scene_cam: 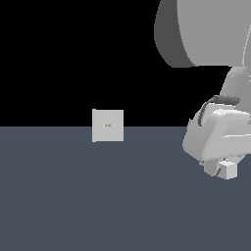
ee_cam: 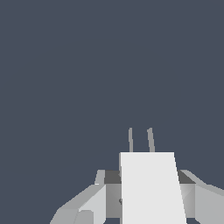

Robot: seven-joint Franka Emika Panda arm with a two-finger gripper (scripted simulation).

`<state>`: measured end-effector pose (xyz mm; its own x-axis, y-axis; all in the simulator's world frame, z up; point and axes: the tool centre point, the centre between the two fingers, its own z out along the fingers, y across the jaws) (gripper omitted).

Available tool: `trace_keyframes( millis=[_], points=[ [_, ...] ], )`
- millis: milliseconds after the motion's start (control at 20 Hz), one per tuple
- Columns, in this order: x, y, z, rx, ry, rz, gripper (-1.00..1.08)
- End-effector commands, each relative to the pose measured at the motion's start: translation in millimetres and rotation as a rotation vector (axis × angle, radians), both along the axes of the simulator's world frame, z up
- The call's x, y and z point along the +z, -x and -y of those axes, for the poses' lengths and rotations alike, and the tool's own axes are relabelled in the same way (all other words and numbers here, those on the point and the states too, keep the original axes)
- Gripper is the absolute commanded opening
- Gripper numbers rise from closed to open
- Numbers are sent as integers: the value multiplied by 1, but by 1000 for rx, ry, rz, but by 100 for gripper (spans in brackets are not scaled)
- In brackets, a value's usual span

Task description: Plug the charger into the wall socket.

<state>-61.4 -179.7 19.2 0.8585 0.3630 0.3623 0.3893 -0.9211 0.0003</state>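
Note:
The wall socket (scene_cam: 108, 125), a flat light-grey square plate with two tiny yellowish holes at its centre, stands upright on the dark floor, left of middle in the exterior view. My gripper (scene_cam: 221, 167) hangs low at the exterior view's right, well apart from the socket. It is shut on the charger (scene_cam: 228, 170), of which only a small light-grey corner shows below the hand there. In the wrist view the charger (ee_cam: 151, 186) is a pale block with two thin prongs pointing away, and my gripper (ee_cam: 148, 197) has a finger on each side of it. No socket shows in the wrist view.
A flat dark blue-grey floor (scene_cam: 98, 196) spreads under everything, with a black background behind it. The arm's large grey links (scene_cam: 206, 34) fill the upper right of the exterior view.

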Motion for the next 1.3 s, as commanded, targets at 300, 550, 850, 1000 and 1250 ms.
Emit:
trace_keyframes(
  millis=[300,550,850,1000,1250],
  points=[
    [18,-16,-51,-37,-1,3,-100],
    [32,-28,-86,-64,-2,4,-100],
    [46,-43,-124,-93,-3,5,-100],
    [52,-51,-141,-107,-3,5,-100],
    [63,-63,-169,-128,-2,5,-100]
  ],
)
